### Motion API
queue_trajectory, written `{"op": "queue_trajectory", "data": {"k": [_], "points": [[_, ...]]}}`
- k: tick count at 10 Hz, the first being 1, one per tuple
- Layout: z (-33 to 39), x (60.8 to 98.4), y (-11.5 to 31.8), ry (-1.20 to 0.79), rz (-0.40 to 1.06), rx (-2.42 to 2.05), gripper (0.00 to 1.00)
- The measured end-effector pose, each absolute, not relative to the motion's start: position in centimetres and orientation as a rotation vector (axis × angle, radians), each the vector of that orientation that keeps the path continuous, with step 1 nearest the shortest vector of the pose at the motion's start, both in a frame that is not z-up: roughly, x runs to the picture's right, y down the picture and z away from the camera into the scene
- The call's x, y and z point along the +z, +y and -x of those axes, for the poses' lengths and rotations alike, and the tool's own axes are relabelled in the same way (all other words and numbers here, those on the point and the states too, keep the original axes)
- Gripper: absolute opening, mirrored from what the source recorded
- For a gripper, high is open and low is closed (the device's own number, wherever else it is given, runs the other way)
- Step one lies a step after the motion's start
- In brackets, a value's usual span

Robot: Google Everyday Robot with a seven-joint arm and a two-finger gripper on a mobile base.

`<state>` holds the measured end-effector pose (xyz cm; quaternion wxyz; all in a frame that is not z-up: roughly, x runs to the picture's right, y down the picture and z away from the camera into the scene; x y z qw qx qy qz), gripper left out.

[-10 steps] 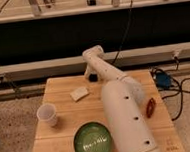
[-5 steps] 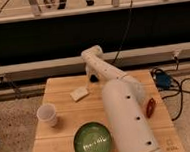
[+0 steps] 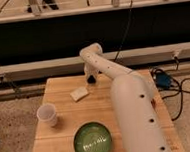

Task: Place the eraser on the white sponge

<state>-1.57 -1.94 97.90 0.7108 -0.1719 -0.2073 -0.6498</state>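
Observation:
The white sponge (image 3: 80, 94) is a small cream block lying flat on the wooden table (image 3: 64, 138), left of centre. My gripper (image 3: 91, 79) hangs down from the white arm's wrist (image 3: 91, 54) over the far part of the table, just up and right of the sponge and apart from it. A small dark lump shows at the gripper's tip; I cannot tell whether it is the eraser or part of the gripper. No eraser lies in plain sight on the table.
A white paper cup (image 3: 46, 115) stands near the left edge. A green bowl (image 3: 93, 141) sits at the front. The thick white arm (image 3: 137, 117) covers the table's right side, with a reddish object (image 3: 153, 103) peeking out beside it. Cables and a blue item (image 3: 164, 79) lie on the floor to the right.

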Motion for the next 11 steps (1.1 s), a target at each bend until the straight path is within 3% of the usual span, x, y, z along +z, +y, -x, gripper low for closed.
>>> {"op": "queue_trajectory", "data": {"k": [8,11], "points": [[7.9,91.0,4.1,-0.658,0.420,-1.574,0.01],[9.9,90.2,4.9,-0.705,0.391,-1.608,0.29]]}}
